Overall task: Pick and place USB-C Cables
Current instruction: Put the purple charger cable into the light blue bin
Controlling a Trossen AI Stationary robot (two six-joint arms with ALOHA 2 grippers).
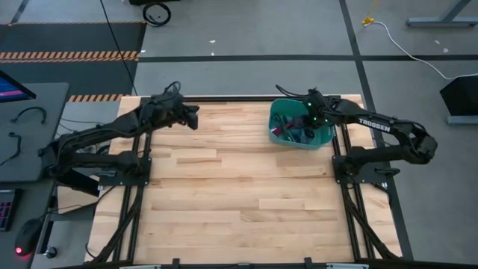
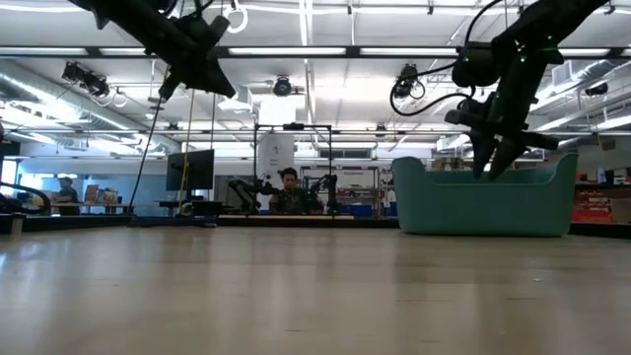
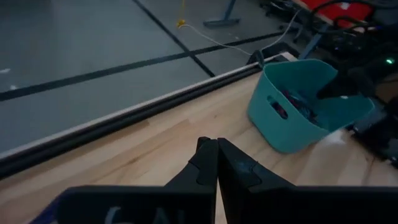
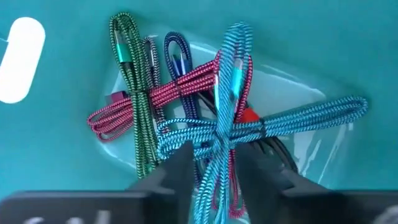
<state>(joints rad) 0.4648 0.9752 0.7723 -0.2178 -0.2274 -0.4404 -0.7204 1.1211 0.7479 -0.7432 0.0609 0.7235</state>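
Right gripper [image 4: 214, 163] astride teal cable [image 4: 227, 106] — in bin [image 4: 56, 149]

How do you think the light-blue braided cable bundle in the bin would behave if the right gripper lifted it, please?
The light-blue bundle is probably floppy: its loops splay either side of one tie. It lies crossed over the maroon bundle, so it may drag neighbours along. The right gripper, open, straddles it inside the teal bin.

Both arms are matte black, built of chunky jointed segments with thin black cables looping off them. The right arm [image 1: 388, 138] carries white TROSSEN lettering and small green lights.
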